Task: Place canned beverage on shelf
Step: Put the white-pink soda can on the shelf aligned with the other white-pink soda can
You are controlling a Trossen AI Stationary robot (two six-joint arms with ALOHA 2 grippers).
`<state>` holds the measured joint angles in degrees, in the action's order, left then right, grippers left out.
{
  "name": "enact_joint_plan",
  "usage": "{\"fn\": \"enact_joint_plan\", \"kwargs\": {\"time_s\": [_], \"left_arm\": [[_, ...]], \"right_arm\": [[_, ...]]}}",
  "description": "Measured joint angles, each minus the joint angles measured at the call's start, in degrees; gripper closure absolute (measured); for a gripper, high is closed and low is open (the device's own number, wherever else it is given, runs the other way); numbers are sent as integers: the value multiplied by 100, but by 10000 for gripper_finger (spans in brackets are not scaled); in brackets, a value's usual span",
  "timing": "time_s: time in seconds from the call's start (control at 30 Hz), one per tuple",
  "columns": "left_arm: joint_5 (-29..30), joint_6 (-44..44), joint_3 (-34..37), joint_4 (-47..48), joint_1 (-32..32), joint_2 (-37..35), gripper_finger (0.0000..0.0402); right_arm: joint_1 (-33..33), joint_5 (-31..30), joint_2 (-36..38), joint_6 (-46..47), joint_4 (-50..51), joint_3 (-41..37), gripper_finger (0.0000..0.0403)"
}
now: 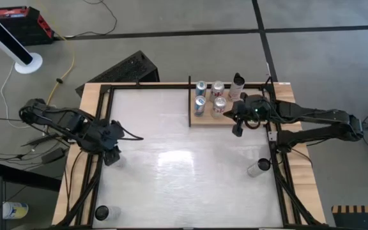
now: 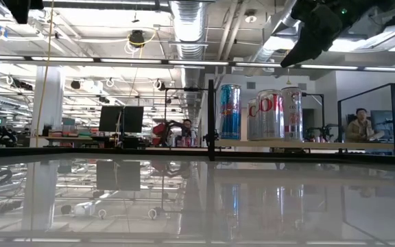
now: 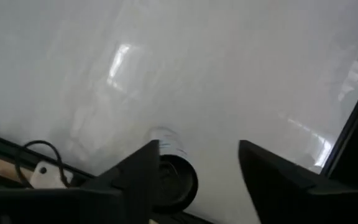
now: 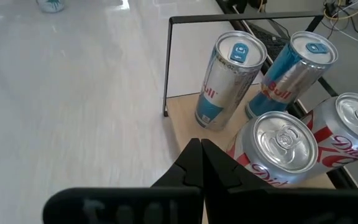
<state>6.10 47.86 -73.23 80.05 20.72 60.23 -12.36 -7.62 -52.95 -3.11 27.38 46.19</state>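
The shelf [image 1: 204,121] lies at the table's far edge, right of middle. On it stand two Red Bull cans [image 4: 225,81] [image 4: 294,74] and two Diet Coke cans [image 4: 278,149] [image 4: 347,134]. My right gripper [image 1: 237,131] hovers shut just off the shelf's near edge, its fingertips [image 4: 199,149] beside the nearer Diet Coke can. My left gripper [image 1: 112,156] hangs open over the table's left side, with nothing between its fingers [image 3: 197,146]. One loose can [image 1: 103,212] stands on the table at the near left corner, and another [image 1: 259,167] rests by the right rail.
A slim white can with a dark top [image 1: 237,83] stands on the shelf, right of the others. Black rails [image 1: 280,160] frame the tabletop. The glossy table middle [image 1: 177,160] is bare. In the low view a person [image 2: 358,127] sits in the room beyond.
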Motion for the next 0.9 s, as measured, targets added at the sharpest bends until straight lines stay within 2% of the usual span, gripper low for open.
{"fn": "enact_joint_plan", "kwargs": {"time_s": [0.2,0.37,0.57,0.9], "left_arm": [[-503,223,456,99,41,210,110],[-716,-248,714,63,41,494,68],[-687,-751,851,51,43,731,62],[-738,-780,1218,294,45,1127,61]], "right_arm": [[4,0,0,-50,5,-2,387],[3,1,-1,-192,2,-2,387],[2,2,-2,-208,9,-2,387],[2,2,-2,-206,49,-7,386]]}}
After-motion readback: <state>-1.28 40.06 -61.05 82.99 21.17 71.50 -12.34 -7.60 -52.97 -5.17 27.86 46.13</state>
